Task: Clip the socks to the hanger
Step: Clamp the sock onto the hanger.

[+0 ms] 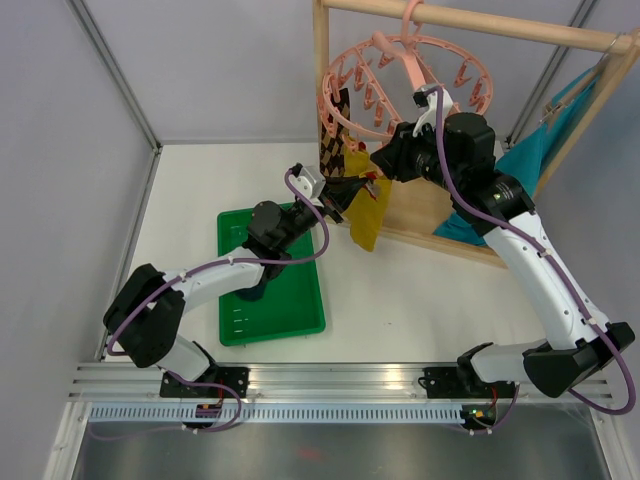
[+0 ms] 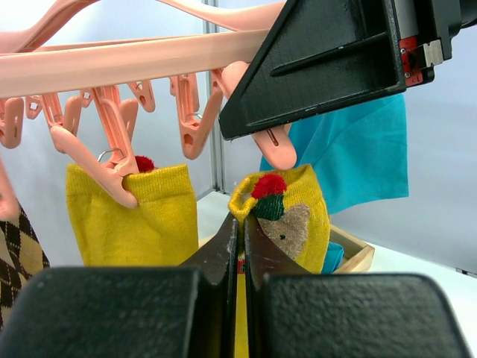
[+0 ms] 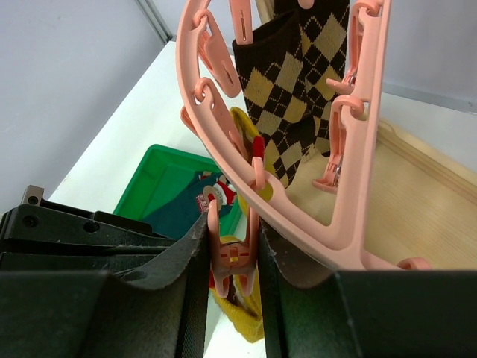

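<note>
Left end effector is clenched on a second yellow sock – the one with a small brown figure and a red tuft – and holds its cuff up just under the hanger. Right end effector is clamped on a pink clip on the ring, likely squeezing it open for that cuff. In the left wrist view the cuff sits just below the clip, not yet inside it as far as I can tell.

Done so far: argyle socks hang clipped from the ring, and a first yellow sock hangs from a clip beside them.

Left to do: get the held cuff between the clip's jaws, release the clip so it bites, then let go of the sock. After that, a dark teal sock lies in the green tray on the bench – at least one, and anything under it is hidden. My guess is the task is past halfway, with this sock mid-clipping and the tray's contents to follow.
</note>
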Available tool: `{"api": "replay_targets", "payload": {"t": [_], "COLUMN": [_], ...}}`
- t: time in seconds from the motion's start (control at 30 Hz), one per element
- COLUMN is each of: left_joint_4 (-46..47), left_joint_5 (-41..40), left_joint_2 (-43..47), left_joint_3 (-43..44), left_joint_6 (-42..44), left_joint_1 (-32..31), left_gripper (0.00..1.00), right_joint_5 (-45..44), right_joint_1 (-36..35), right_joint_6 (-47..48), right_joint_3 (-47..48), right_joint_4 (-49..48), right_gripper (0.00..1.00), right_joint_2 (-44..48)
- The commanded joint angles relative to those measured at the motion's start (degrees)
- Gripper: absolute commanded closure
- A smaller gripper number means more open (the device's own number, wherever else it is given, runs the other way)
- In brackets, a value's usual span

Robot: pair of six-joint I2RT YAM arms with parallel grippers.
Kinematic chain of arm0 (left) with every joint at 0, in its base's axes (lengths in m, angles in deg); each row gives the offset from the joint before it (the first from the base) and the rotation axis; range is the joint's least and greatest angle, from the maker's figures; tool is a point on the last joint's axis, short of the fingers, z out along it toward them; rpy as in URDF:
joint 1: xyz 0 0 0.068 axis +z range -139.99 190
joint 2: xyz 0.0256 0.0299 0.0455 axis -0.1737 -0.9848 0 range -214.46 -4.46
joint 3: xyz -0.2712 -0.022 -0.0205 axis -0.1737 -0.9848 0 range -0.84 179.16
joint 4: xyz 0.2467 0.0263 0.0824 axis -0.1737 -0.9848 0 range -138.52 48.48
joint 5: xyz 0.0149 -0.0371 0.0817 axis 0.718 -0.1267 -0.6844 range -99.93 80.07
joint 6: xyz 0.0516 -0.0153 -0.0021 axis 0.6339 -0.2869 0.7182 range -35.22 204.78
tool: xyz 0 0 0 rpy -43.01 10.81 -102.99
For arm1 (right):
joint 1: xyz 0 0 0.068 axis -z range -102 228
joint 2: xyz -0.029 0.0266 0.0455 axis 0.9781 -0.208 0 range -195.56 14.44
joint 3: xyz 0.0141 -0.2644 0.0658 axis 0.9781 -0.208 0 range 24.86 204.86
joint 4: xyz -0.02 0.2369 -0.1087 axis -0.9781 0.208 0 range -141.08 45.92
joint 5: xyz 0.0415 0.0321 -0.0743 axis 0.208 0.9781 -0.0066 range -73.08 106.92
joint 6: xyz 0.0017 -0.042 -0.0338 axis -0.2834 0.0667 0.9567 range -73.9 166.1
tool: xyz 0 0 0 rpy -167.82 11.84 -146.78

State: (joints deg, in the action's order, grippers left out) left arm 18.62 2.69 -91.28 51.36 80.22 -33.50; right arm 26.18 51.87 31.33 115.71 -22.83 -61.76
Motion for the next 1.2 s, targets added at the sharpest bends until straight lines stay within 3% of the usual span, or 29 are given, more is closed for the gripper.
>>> {"api": "replay_targets", "payload": {"t": [0.0, 1.17], "left_joint_4": [2.09, 4.81], "left_joint_5": [1.79, 2.93], "left_joint_2": [2.1, 1.84], "left_joint_3": [-0.09, 0.44], "left_joint_6": [-1.68, -5.11], "left_joint_1": [0.26, 2.37], "left_gripper": [0.98, 0.98], "right_joint_5": [0.41, 5.24], "right_joint_1": [0.82, 2.58], "right_joint_6": [0.97, 0.18], "right_joint_3": [2.93, 0.74], "right_joint_4": [-5.84, -7.16], "right_gripper": [1.0, 1.0], "right_joint_2": [0.18, -0.26]}}
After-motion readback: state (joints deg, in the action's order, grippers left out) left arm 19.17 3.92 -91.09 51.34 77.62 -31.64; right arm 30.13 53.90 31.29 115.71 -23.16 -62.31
